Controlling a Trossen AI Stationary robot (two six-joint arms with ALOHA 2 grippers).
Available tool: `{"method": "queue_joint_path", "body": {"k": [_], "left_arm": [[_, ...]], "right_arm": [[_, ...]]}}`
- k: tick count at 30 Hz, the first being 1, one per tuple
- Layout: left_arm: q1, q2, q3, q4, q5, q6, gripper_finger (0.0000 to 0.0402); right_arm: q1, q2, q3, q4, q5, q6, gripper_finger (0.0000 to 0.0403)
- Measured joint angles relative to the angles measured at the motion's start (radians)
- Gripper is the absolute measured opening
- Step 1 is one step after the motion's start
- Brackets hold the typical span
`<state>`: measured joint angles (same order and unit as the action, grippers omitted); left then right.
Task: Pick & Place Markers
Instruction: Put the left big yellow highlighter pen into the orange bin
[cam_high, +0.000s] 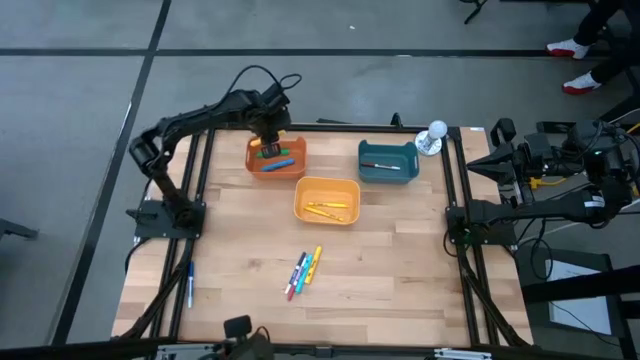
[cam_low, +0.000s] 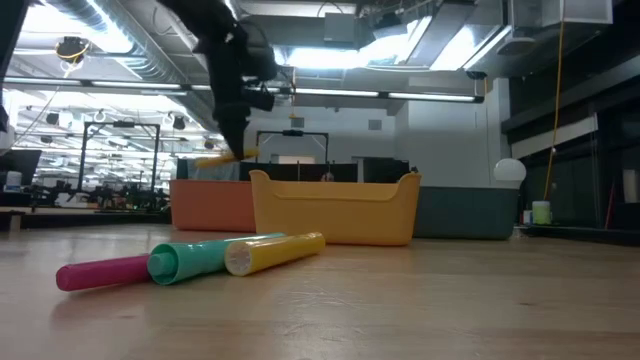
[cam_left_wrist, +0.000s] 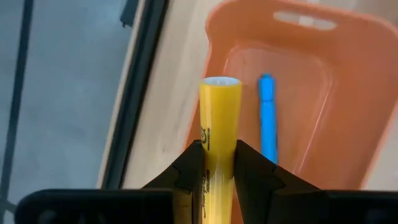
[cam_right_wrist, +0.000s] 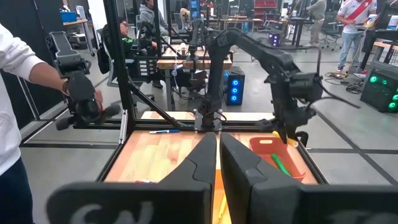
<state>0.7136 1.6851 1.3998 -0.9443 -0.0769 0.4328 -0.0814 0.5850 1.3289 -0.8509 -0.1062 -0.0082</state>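
- Left gripper (cam_left_wrist: 219, 163): fingers clamped on a yellow marker (cam_left_wrist: 219, 130), gripping it partway along the barrel, with the flat barrel end sticking out past the fingertips.
- It hangs over the orange bin (cam_high: 277, 157) at about 11 o'clock on the table (cam_high: 400, 270); the marker is above the bin, not touching it.
- Orange bin contents: a blue marker (cam_left_wrist: 268, 118) on the floor in the left wrist view; the high view also shows a green one (cam_high: 270, 153).
- Right gripper (cam_right_wrist: 218, 163): fingers pressed nearly together, holding nothing. The arm is parked off the table edge at 3 o'clock.
- Yellow bin (cam_high: 327, 199) at table centre, yellow markers inside. Teal bin (cam_high: 388, 162) at 1 o'clock, one marker inside.
- Loose cluster of markers (cam_high: 303, 272) on the table at 6 o'clock, well apart from the bins; in the low view pink, teal and yellow ones lie side by side.
- A blue pen (cam_high: 190, 284) on the table just inside the frame rail at 8 o'clock.
- A person's sleeve and hand (cam_right_wrist: 37, 68) at the edge of the right wrist view, beyond the table.
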Motion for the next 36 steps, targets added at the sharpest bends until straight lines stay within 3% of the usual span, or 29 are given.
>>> {"method": "queue_joint_path", "body": {"k": [23, 36], "left_arm": [[0.002, 0.136, 0.000, -0.001, 0.049, 0.026, 0.0063], [0.002, 0.136, 0.000, -0.001, 0.045, -0.011, 0.0103]], "right_arm": [[0.000, 0.000, 0.000, 0.000, 0.000, 0.000, 0.0023], [0.000, 0.000, 0.000, 0.000, 0.000, 0.000, 0.0023]]}}
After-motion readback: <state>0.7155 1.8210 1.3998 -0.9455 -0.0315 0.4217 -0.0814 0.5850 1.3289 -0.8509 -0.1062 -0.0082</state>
